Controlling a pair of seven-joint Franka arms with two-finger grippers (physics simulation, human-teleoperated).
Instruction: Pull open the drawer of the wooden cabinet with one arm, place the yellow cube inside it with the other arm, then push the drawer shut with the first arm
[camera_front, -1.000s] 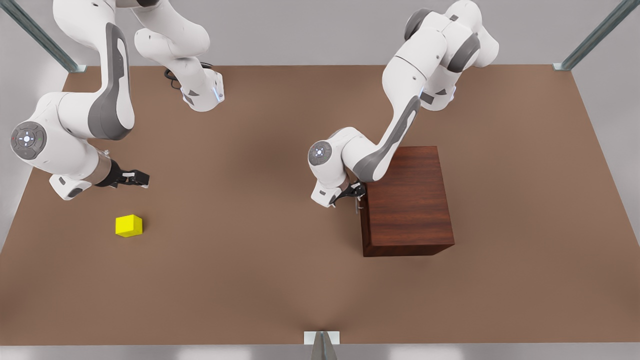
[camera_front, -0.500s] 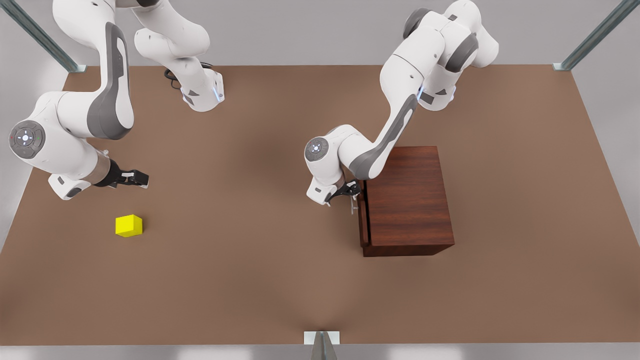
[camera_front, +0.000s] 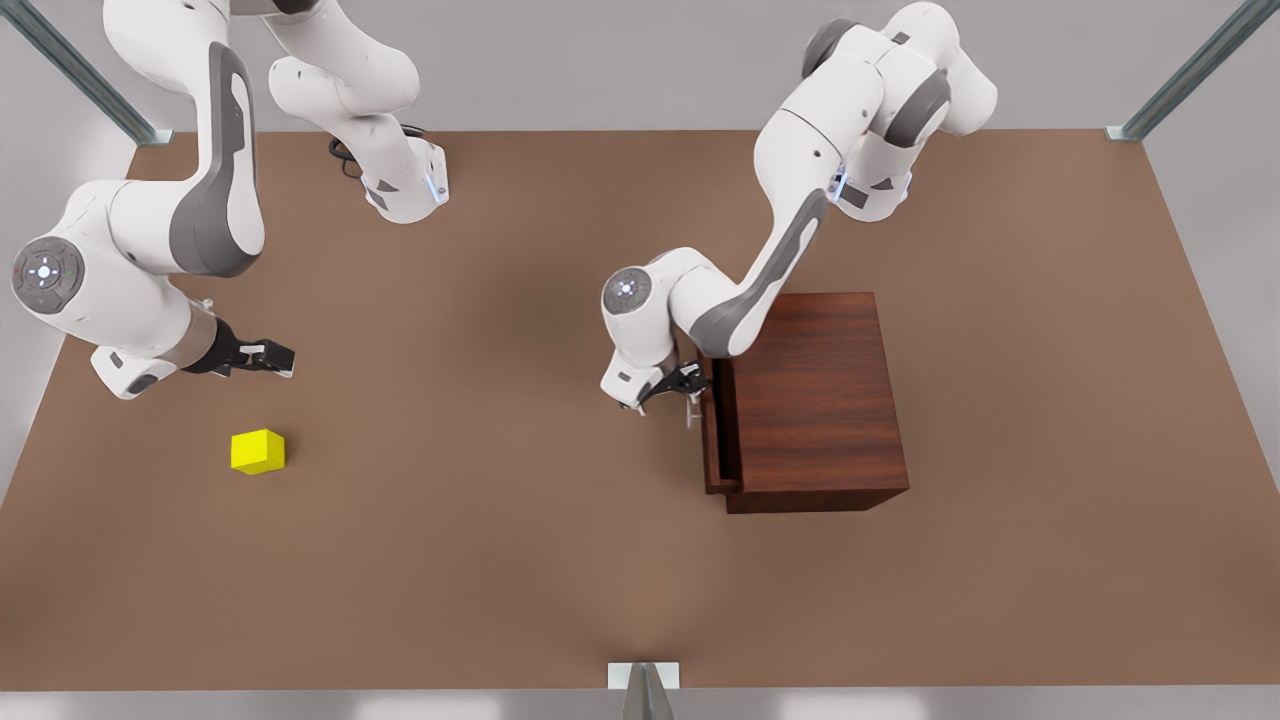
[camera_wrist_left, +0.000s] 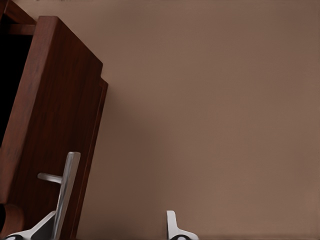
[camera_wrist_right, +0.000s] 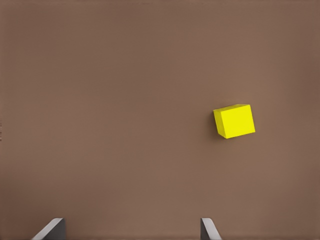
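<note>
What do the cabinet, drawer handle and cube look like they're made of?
Cabinet: dark reddish-brown wood or wood veneer, going by the visible grain; finish satin.
Handle: thin silver bar, looks like brushed metal with a soft sheen.
Cube: flat bright yellow, plain matte faces with no grain or texture; plastic or painted, can't tell which.

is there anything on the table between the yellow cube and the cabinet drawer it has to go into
Nothing visible: bare table lies between the yellow cube and the drawer. The left gripper is at the drawer's handle; the drawer is only slightly open.
</note>
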